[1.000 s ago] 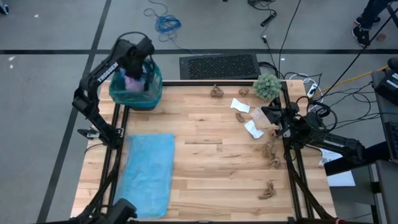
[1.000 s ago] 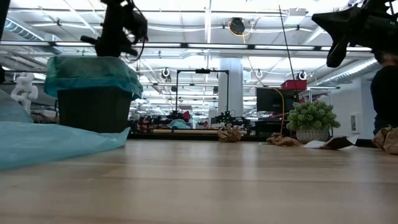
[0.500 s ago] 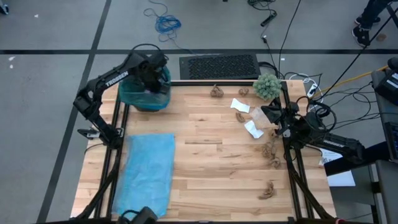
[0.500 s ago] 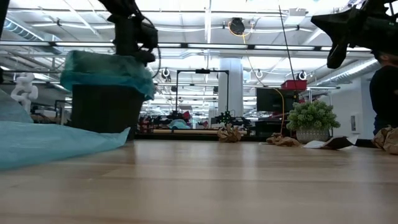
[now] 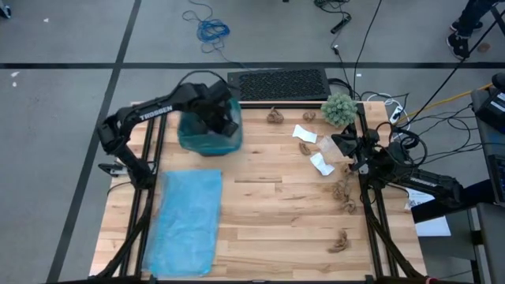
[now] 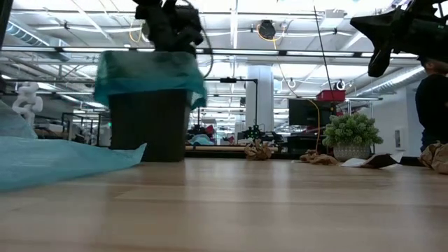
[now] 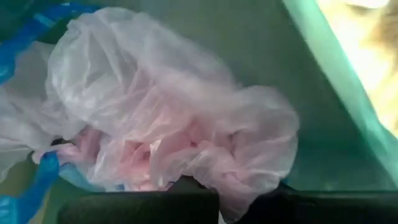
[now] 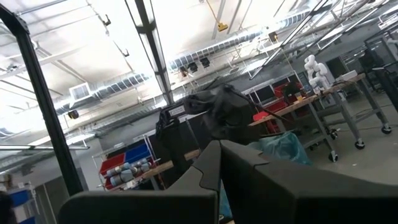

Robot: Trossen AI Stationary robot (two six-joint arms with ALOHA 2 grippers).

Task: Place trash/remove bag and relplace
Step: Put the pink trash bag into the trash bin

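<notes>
One slip of your left gripper [image 5: 211, 113], pinched shut inside the lined bin [image 6: 149, 115], could tip it over.

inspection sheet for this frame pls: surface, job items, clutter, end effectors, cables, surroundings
Surface: wooden table, bare in the middle.
Job's things: bin lined with a teal bag at the far edge, a pink plastic piece inside; spare blue bag flat at near left; brown paper wads and white scraps on the right side.
Clutter: potted green plant at far right.
End effectors: left end effector inside the bin, shut; right end effector raised at the right, shut.
Cables: blue coil and black leads on the floor.
Surroundings: black floor mat behind the table; person at the right edge.
</notes>
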